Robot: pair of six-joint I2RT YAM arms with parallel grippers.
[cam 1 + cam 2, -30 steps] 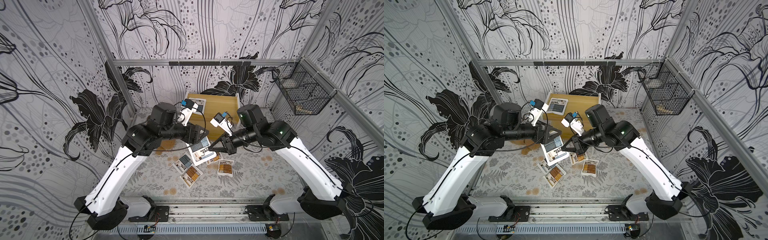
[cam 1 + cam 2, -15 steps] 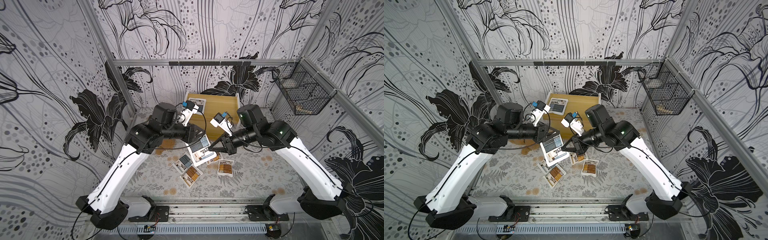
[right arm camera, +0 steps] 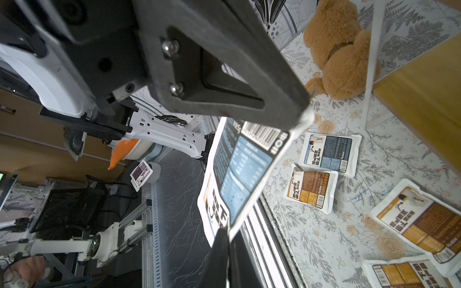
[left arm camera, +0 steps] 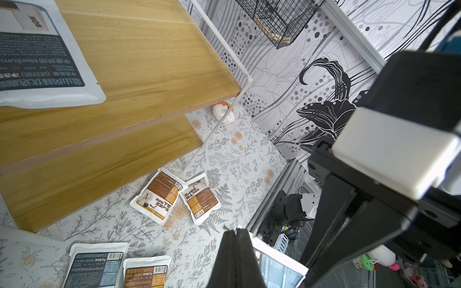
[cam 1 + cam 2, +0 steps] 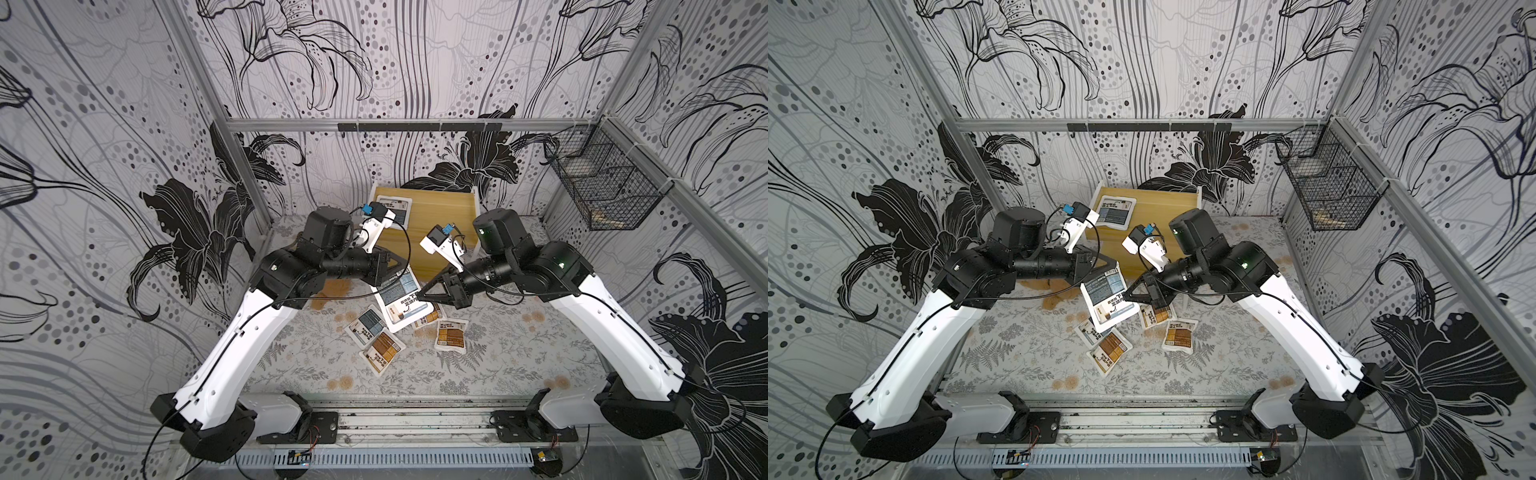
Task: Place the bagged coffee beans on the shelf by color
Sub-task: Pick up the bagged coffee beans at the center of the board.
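Before the shelf (image 4: 149,62) I read "Medium Roast" and "15g" on the blue pouch (image 4: 96,265), "Deep Baking" on the brown pouch (image 4: 146,273) beside it; "Medium", upside down, on the shelved pouch (image 4: 42,57); "下" on the held pouch (image 3: 237,174).

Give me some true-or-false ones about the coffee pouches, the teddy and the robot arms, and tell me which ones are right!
1. A blue pouch lies on the top board of the shelf. True.
2. The teddy bear sits in the wire basket. False: it sits on the table beside a shelf leg.
3. The left gripper is shut on a second blue pouch, held off the table. True.
4. The brown pouches are all on the shelf. False: all three lie on the table.
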